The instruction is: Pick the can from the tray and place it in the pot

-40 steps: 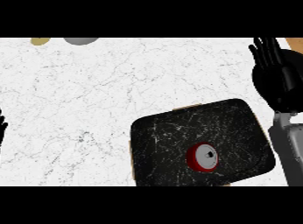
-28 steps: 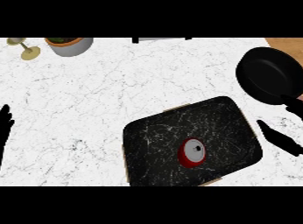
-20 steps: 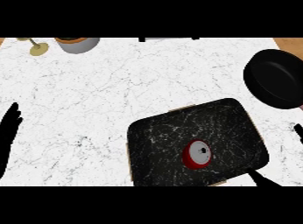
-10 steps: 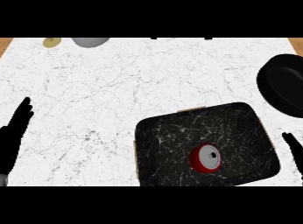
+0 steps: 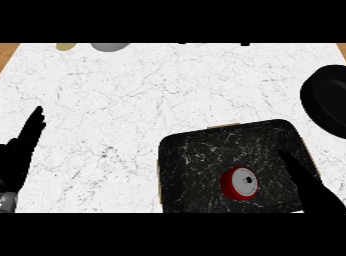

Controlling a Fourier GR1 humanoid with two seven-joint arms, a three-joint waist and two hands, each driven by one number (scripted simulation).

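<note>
A red can [image 5: 239, 183] with a silver top stands on the black speckled tray [image 5: 205, 160] at the lower middle right of the head view. The black pot [image 5: 336, 101] sits on the counter at the right edge, above and right of the tray. My right hand [image 5: 309, 185] reaches in from the lower right with straight fingers over the tray's right part, just right of the can and not touching it. At the left edge, my left hand [image 5: 13, 160] rests open, fingers pointing up.
White marble counter [image 5: 146, 95] with wooden strips at the far corners. A grey round object [image 5: 109, 46] and a small yellowish one [image 5: 65, 46] sit at the far left edge.
My right hand has moved in from the right edge over the tray toward the can. The view has shifted slightly; the left hand stays at the left edge.
</note>
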